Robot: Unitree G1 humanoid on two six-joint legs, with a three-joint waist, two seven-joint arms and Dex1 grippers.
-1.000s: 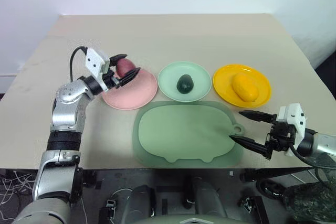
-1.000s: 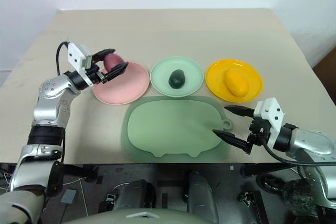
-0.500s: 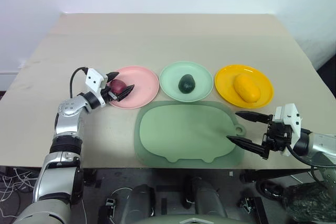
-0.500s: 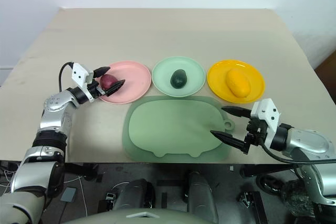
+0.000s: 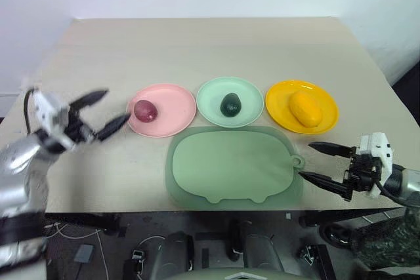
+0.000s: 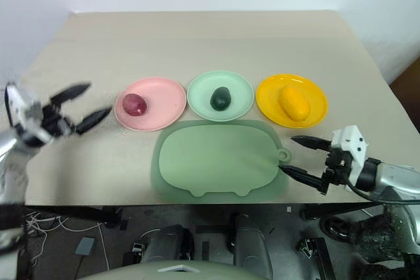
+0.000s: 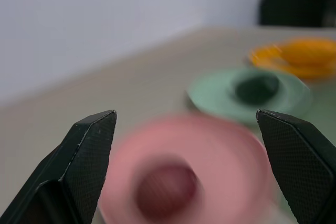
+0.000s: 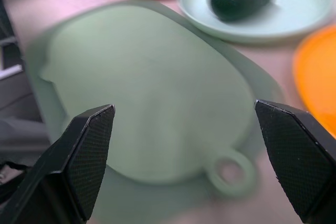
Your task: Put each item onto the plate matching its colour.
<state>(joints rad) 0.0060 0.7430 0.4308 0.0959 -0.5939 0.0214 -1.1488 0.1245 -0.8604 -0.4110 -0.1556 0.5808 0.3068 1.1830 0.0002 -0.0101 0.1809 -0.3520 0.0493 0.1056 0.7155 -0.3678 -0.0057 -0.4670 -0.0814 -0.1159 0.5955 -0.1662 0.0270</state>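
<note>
Honestly looks sorted: dark red-purple round fruit (image 5: 145, 111) sits on the pink round plastic plate (image 5: 176, 116), apparently just beyond the left pincer (image 5: 105, 108); both pincers gape empty.

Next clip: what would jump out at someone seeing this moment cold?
Three plates in a row across the table, each bearing a fruit of its own colour: dark red fruit on the pink plate, avocado on the mint plate, mango on the yellow plate. Both grippers, left and right, hang open and empty at the table's sides.
</note>
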